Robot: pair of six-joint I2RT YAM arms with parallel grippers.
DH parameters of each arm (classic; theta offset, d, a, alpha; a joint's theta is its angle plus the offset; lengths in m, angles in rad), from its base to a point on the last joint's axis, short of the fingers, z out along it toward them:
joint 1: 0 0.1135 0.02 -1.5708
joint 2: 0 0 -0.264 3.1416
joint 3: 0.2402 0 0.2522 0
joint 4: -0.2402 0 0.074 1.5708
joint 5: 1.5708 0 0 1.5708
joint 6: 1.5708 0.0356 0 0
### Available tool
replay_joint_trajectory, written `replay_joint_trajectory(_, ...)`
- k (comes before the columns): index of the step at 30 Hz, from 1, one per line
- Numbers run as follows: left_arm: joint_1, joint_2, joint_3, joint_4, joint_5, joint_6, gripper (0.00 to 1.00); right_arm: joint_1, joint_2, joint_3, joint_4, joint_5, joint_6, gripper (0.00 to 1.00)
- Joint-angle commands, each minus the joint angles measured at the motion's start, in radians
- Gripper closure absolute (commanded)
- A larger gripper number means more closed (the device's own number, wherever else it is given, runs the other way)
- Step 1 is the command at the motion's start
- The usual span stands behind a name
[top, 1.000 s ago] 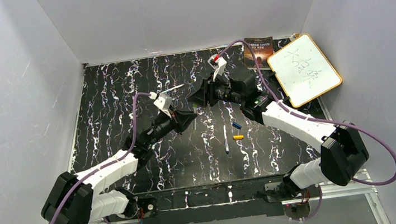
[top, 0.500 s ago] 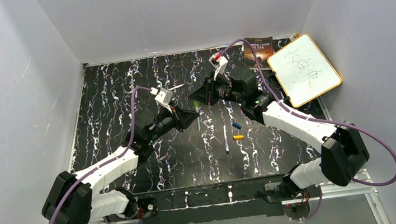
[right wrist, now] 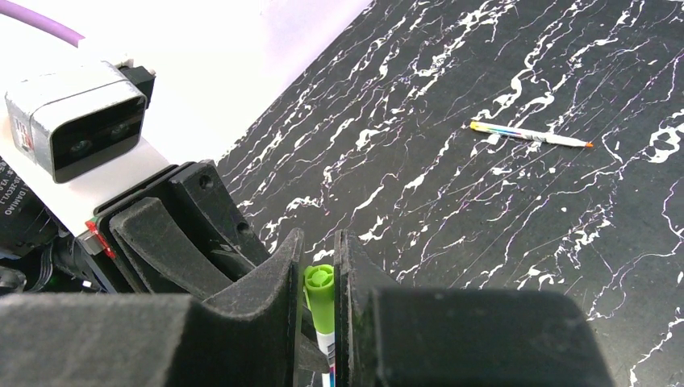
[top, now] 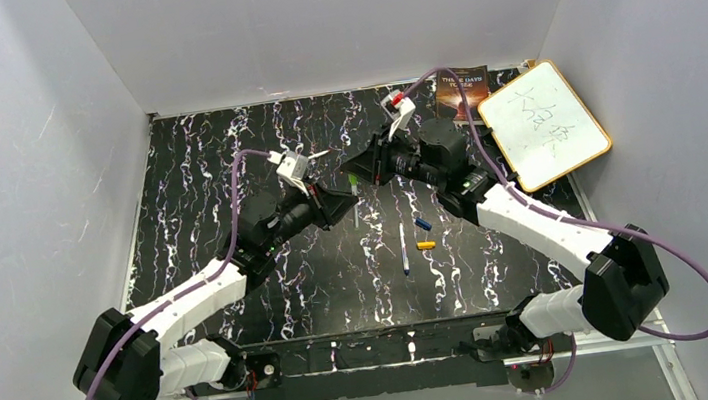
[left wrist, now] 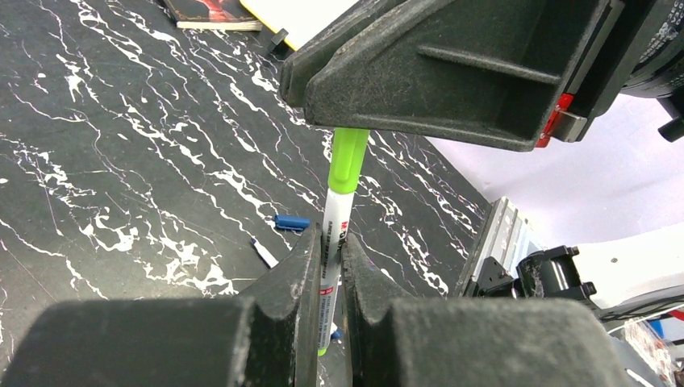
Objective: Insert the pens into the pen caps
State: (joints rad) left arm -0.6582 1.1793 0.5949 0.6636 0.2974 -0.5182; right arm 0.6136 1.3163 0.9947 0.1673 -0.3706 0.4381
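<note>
My left gripper (left wrist: 327,238) is shut on the green-ended white pen (left wrist: 337,230) and holds it above the table. My right gripper (right wrist: 317,242) is shut on the green cap (right wrist: 319,292), which sits over the pen's upper end (left wrist: 348,157). In the top view the two grippers meet tip to tip, left (top: 338,203) and right (top: 357,172). The blue-ended pen (top: 403,248), the blue cap (top: 422,223) and the orange-yellow cap (top: 426,245) lie on the table below the right arm. The plain whitish pen (right wrist: 528,135) lies further back.
A white board with a yellow frame (top: 544,122) and a dark book (top: 461,90) lie at the back right corner. Grey walls close in the black marbled table (top: 197,178) on three sides.
My left gripper has moved up a little, and so has my right gripper. The green cap and the pen's end were already together.
</note>
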Motion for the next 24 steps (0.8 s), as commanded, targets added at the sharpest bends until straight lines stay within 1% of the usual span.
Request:
replay_joint_trajectory(1,0.011,-0.055,0.075,0.078,-0.089,-0.017,1.0,0.018,-0.035,-0.045,-0.039,-0.037,-0.018,1.0)
replay_joint_trajectory(15,0.011,-0.031,0.143,0.104,-0.091,-0.022,1.0,0.042,-0.058,-0.097,-0.052,-0.014,-0.03,1.0)
replay_joint_trajectory(24,0.014,-0.053,0.168,0.097,-0.118,-0.012,1.0,0.054,-0.067,-0.129,-0.056,0.004,-0.034,1.0)
